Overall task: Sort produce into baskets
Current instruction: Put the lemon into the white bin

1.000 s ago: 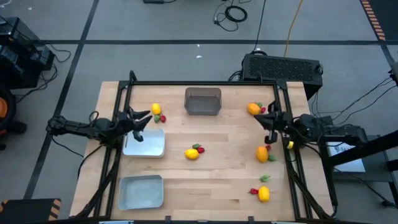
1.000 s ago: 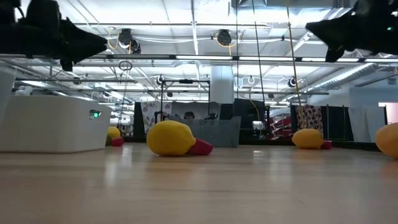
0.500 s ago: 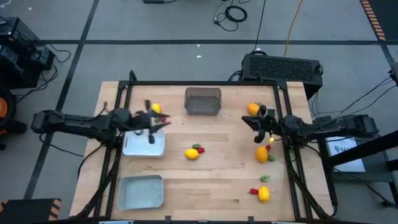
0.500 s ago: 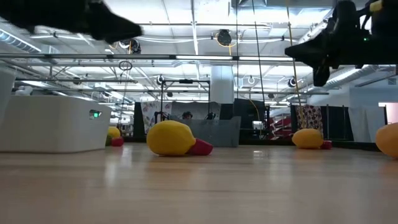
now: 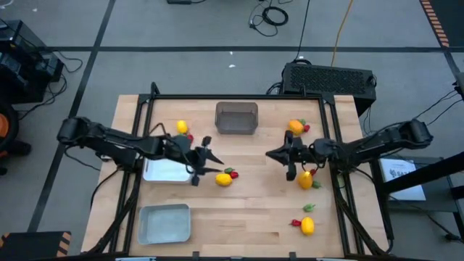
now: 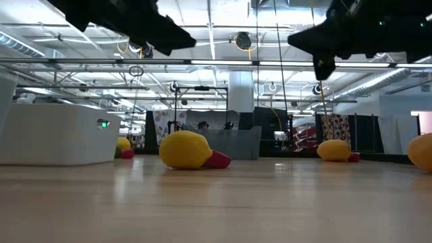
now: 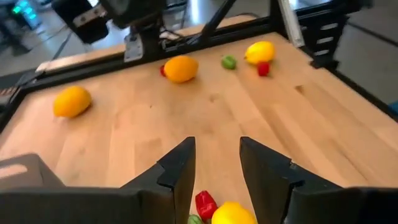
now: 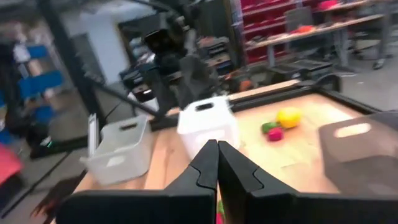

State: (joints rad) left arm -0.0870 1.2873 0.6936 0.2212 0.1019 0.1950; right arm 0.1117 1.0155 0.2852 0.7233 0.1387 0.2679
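Note:
My left gripper [image 5: 210, 161] hangs open above the table, just left of the centre lemon [image 5: 224, 179]. In the left wrist view that lemon [image 7: 231, 213] and a red piece [image 7: 205, 204] lie on the table below the parted fingers. My right gripper [image 5: 272, 154] hovers shut, right of centre; its fingers [image 8: 217, 158] are together. The dark grey basket [image 5: 236, 117] stands at the far middle, the white basket [image 5: 168, 170] at the left and the light grey-blue basket [image 5: 164, 222] at the near left. More produce lies at the right [image 5: 306, 179] and the far left [image 5: 181, 127].
An orange round with a red piece [image 5: 296, 126] lies at the far right. A yellow one with red and green pieces [image 5: 307, 226] lies at the near right. A black frame rail [image 5: 232, 97] runs along the far edge. Bare wood lies between the two grippers.
My left gripper has swung from over the white basket toward the table's right, coming near the centre lemon, and has rolled and tipped up. My right gripper has moved toward the table's left, away from the right edge. No produce has moved.

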